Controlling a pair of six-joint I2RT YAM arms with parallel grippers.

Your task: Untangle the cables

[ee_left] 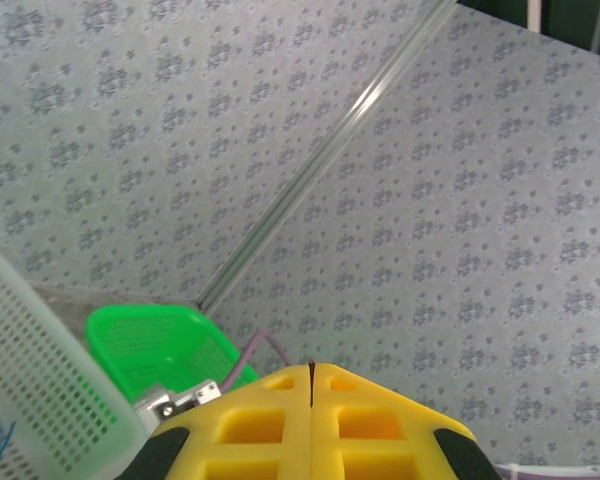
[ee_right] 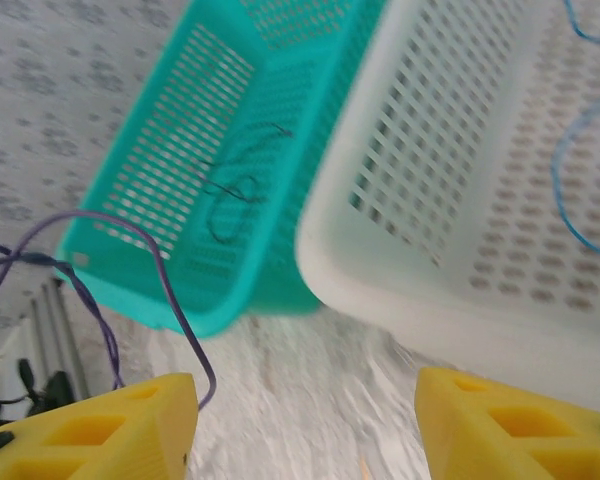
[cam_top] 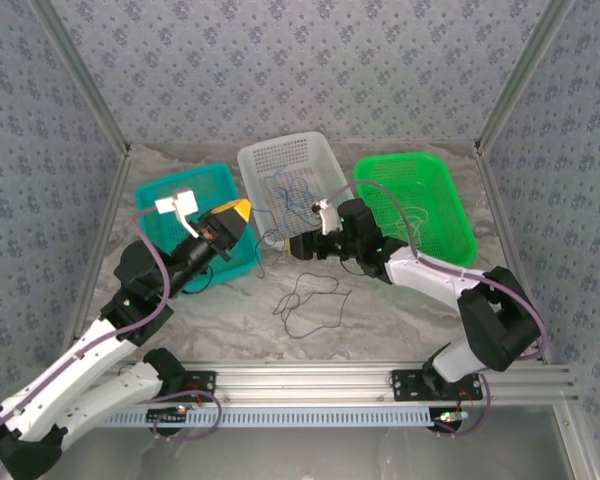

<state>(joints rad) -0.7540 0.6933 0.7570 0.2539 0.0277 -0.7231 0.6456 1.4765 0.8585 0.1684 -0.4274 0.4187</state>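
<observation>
Marbled tabletop bears 3 perforated plastic baskets. Our left yellow-fingered gripper is clenched empty; the right gripper stands spread, empty. Thin black cable loops lie loose on the table: light, limp, we judge; pinch a free end.

Black cable loops on table; blue cable in white basket.

Desk, pale marbled top. Far side, left to right: teal basket, white basket, green basket, set side by side. Near centre: one black cable, loosely looped, on the bare surface.
</observation>
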